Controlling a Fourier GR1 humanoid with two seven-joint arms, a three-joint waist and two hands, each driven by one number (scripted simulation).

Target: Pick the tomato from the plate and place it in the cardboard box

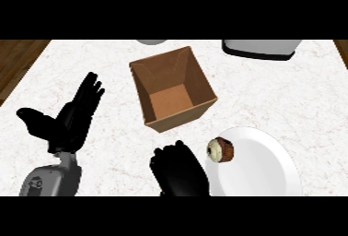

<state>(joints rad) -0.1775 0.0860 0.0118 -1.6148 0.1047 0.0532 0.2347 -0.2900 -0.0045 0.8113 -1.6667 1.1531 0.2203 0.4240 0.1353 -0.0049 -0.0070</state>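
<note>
The right hand has its fingers curled, gripping nothing, just left of the white plate. At the plate's left rim lies a round brown and cream thing, perhaps a cupcake. The left hand rests open, left of the cardboard box

I look steeply down on the table, which has a white top with faint grey veins like marble. At the upper left corner I see dark wood floor, and a thin strip of the same wood at the upper right. At the far edge stands a white appliance with a black base. Beside it, a pale round object is cut off. The light is even.
</note>
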